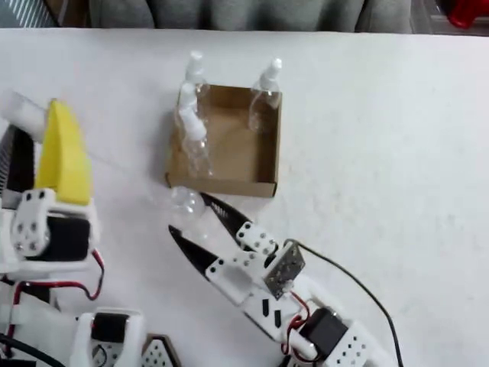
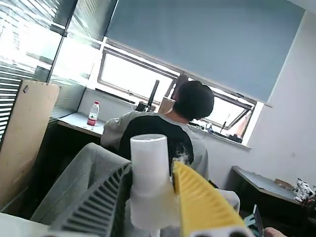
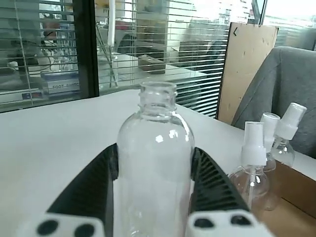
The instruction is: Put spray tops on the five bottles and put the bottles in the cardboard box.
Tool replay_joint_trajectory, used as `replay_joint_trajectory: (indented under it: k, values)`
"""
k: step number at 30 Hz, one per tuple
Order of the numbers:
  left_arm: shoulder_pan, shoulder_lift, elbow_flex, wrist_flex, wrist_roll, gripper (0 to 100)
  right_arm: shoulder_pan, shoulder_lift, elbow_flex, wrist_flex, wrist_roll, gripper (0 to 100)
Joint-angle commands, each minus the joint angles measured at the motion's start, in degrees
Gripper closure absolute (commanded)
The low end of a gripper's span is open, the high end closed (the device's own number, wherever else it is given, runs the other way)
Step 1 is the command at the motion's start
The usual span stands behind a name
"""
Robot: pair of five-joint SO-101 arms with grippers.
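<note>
The white table (image 1: 382, 153) carries everything. The open cardboard box (image 1: 229, 157) sits near its middle, toward the far side from the arms.

The right claw (image 1: 189, 214) reaches in from the near edge with its black fingers (image 1: 221, 212) aimed at the box's near left corner. It pinches the uncapped bottle (image 1: 186, 202). From above, this clear bottle stands upright on the table between the two fingertips, just outside the box's near wall and beside that corner. In the right wrist view the bottle's (image 3: 154, 148) body fills the gap between the ribbed fingers, both of which press against its sides, and its bare threaded neck rises above them.

The left claw (image 2: 151, 170) is well apart to the left of the box and is raised off the table. Its yellow finger (image 1: 65, 153) shows from above. It grips the white spray top (image 2: 148, 148), which the left wrist view shows clamped between the yellow finger and the grey ribbed one, with one cylindrical end sticking out past the fingertips.

The topped bottles stand upright inside the box. One (image 1: 263, 99) is at the far right corner and another (image 1: 195, 141) is along the left wall. Two more white tops show at the far left corner, and I cannot tell whether the farthest of them is inside the wall or just behind it.
</note>
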Motion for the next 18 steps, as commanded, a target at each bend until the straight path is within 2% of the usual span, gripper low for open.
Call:
replay_joint_trajectory:
  k: [1,5,9,18]
  values:
    - [4.8,-1.8,4.2,-7.9,-0.4,98,-1.0,-0.7,1.5,-1.2,-0.4,98.2]
    - [8.0,-1.8,9.8,-14.4,-0.4,98,-3.7,-0.7,1.8,-0.8,-0.4,98.2]
    - [8.4,-1.8,14.5,-19.1,-0.7,98,-3.8,-0.7,1.8,-0.8,-0.4,98.2]
    - [8.4,-2.3,13.6,-18.5,-0.6,98,-3.7,-0.7,1.8,-0.8,-0.4,98.2]
